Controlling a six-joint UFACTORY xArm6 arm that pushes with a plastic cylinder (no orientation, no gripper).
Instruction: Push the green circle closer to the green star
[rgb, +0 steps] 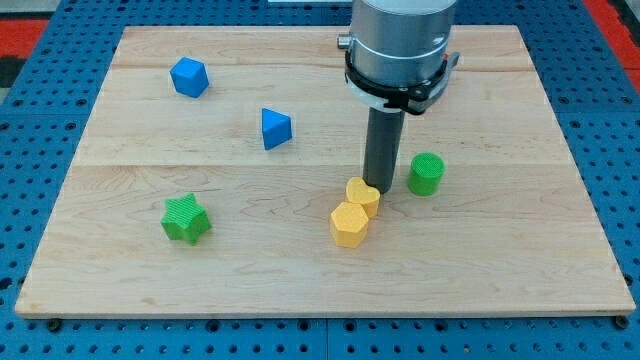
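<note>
The green circle (426, 173), a short cylinder, stands right of the board's middle. The green star (185, 218) lies at the lower left of the board, far from it. My tip (380, 187) is just left of the green circle, with a small gap between them, and right behind the smaller yellow block (363, 195), touching or nearly touching it. A larger yellow hexagon (349, 224) sits against that block, below and to its left.
A blue block (189, 77) lies at the upper left and a blue triangle-like block (274, 128) left of the middle. The wooden board (520, 260) has blue pegboard around its edges. The arm's grey body (400, 45) hangs over the board's top middle.
</note>
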